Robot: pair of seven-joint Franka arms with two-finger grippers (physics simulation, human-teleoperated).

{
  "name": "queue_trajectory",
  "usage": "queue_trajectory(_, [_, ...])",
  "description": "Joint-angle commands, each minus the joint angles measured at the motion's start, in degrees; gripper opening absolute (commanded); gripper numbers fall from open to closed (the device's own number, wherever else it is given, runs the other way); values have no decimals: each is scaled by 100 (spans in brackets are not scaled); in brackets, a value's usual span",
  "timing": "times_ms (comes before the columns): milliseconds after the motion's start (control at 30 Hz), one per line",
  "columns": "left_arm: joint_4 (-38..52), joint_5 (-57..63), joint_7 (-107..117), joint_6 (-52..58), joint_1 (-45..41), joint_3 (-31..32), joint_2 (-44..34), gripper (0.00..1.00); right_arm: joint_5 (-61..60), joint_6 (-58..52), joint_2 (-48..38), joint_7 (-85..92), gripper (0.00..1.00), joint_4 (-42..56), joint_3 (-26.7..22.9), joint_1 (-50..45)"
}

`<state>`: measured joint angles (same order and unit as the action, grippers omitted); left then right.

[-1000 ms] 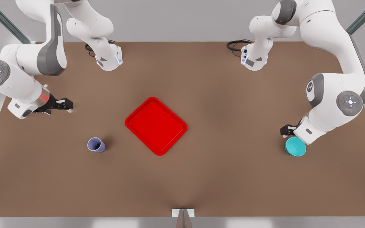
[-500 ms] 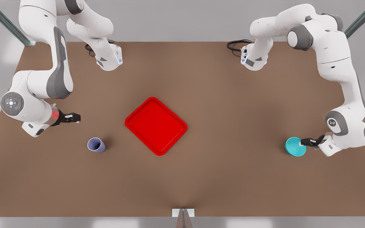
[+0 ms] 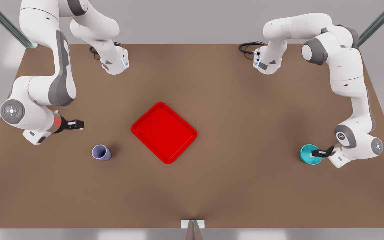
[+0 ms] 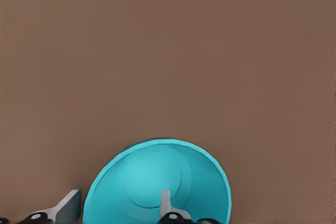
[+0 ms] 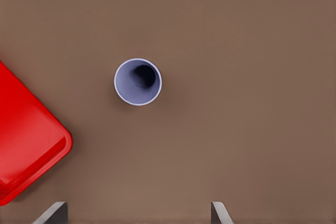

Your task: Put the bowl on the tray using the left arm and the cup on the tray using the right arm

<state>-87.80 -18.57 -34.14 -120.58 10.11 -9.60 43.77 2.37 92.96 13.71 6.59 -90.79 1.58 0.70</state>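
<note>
My left gripper straddles the bowl's rim, jaws spread; my right gripper waits short of the cup, jaws wide.

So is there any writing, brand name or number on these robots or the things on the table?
None can be read.
Plain: red rectangular tray, teal round bowl, lavender handleless cup.
A small white emblem on the left arm's grey joint: too small to read.
Round button pads with lights on both arms' joints: symbols, no words.
</note>
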Motion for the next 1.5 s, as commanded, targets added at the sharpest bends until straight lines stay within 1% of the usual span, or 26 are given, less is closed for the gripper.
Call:
queue_trajectory(0, [0,-32,13,0,0,2,0,38,0,-6,0,9,100,-1,0,0])
queue_trajectory(33, [0,-41,13,-9,0,2,18,33,26,-15,0,0,100,8,0,0])
queue_trajectory(67, [0,-41,22,-9,0,2,18,31,26,-15,0,0,100,8,0,0])
queue_trajectory(267, [0,-50,22,-27,0,10,114,30,18,29,52,0,100,-9,-18,0])
queue_trajectory(400, [9,-50,22,-27,-9,10,114,25,44,108,96,-70,100,0,-18,-18])
queue_trajectory(500, [9,-50,22,-18,-9,19,114,21,44,671,123,-70,100,-202,-123,9])
queue_trajectory(733, [114,-50,22,105,-70,72,18,21,53,697,114,-44,100,-203,-132,0])
queue_trajectory(800, [114,-50,171,202,-167,204,-114,21,53,688,114,-35,100,-203,-132,0])
queue_trajectory(867, [114,-59,417,281,-439,326,-272,21,53,688,123,-35,100,-203,-132,0])
queue_trajectory(933, [114,-68,944,448,-483,783,-457,21,44,688,131,-35,100,-211,-132,0])
queue_trajectory(1033, [114,-68,2016,518,-1177,845,-677,21,53,653,131,-17,100,-264,-141,0])
queue_trajectory(1100, [114,-76,2623,510,-1634,854,-712,22,53,697,123,0,100,-335,-158,9])
queue_trajectory(1167, [114,-208,3159,475,-1951,1012,-738,22,53,715,131,9,100,-343,-176,9])
queue_trajectory(1200, [123,-357,3484,431,-2223,1030,-738,22,44,881,140,9,100,-440,-176,9])
queue_trajectory(1300, [176,-612,4469,88,-3041,1030,-694,22,-44,943,158,9,100,-484,-176,17])
queue_trajectory(1467, [202,-1122,5497,-360,-3902,1039,-642,22,-53,1172,342,26,100,-502,-167,-9])
